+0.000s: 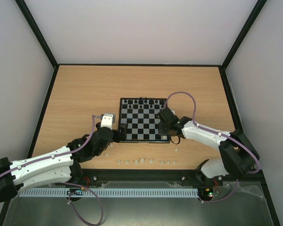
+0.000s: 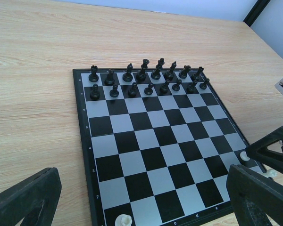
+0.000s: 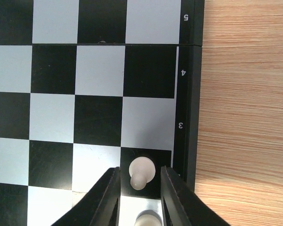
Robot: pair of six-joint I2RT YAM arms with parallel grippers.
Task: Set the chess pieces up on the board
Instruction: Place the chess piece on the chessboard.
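Note:
The board (image 1: 132,123) lies mid-table with black pieces on its two far rows. In the right wrist view a whitish pawn (image 3: 142,172) stands on a black square by the board's right border (image 3: 191,94). My right gripper (image 3: 139,175) is open, with a finger on either side of the pawn and a small gap on each side. Another white piece (image 3: 148,220) stands just below it. My left gripper (image 2: 141,207) is open and empty over the board's near left corner (image 2: 82,141), where a white piece (image 2: 122,220) stands. Both grippers also show in the top view, left (image 1: 116,135) and right (image 1: 166,135).
Several loose whitish pieces (image 1: 141,161) lie in a row on the table near the front edge, and one more (image 1: 177,149) lies right of the board. The black pieces (image 2: 146,77) fill the far rows. A black frame edges the wooden table.

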